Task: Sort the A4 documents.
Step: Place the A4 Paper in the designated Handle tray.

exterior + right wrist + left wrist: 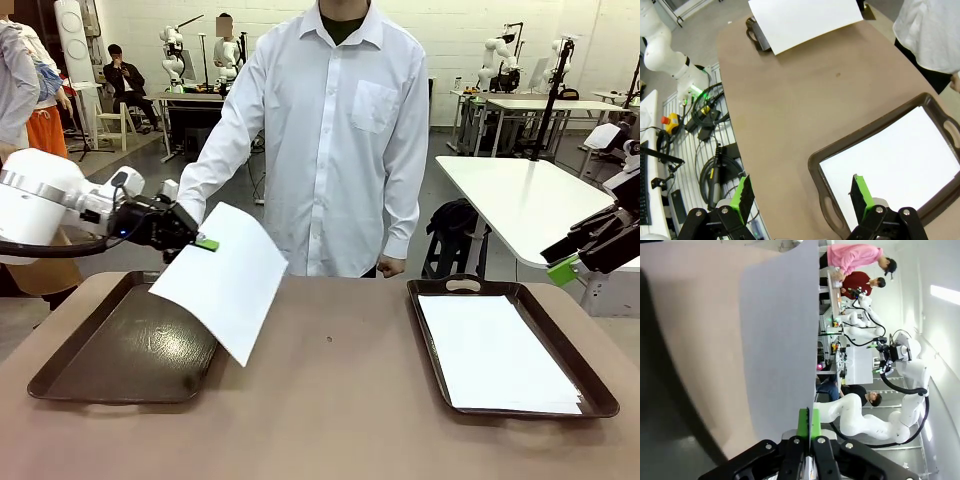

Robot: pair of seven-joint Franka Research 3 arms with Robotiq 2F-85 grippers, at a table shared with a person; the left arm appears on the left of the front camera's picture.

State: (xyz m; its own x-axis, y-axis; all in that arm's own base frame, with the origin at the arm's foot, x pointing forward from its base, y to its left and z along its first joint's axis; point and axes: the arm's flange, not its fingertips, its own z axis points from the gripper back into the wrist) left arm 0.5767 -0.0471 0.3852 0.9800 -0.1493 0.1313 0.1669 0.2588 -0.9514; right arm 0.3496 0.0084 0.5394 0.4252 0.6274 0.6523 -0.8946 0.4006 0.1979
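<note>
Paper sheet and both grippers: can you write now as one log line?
left gripper: shut on paper sheet, above left tray | right gripper: open | right tray: paper stack

right gripper [802, 192] open — over tray [816, 162] holding white sheets [895, 160].

Left gripper [205, 243] clamped, right gripper [562, 270] agape

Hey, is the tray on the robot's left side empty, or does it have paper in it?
Empty. The left tray shows bare dark bottom; the sheet above it hangs in the left gripper, not lying inside.
</note>
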